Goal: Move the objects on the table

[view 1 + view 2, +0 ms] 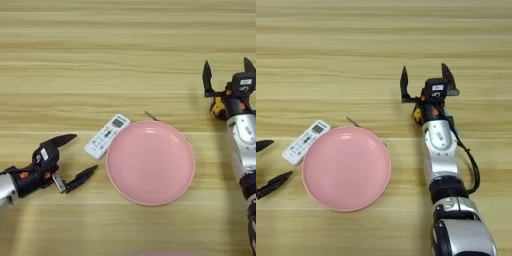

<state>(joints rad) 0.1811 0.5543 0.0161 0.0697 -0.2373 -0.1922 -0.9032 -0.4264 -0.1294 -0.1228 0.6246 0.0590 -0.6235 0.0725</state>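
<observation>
On the table beside the plate's rim: remote (pixel 106 135) lies aslant, untouched.
Tape measure (pixel 417 115): seemingly under right gripper's wrist, mostly hidden.
Right gripper (pixel 425 80): fingers spread, empty.
Left gripper (pixel 77 157): spread, empty, near remote.
Plate (pixel 150 162): table (pixel 100 50) middle.

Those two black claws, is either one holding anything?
No. The left gripper is open beside the remote; the right gripper is open too, nothing between its fingers.

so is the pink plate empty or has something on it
Empty: the pink plate shows only bare pink inside; the remote lies on the table beside its rim.
</observation>
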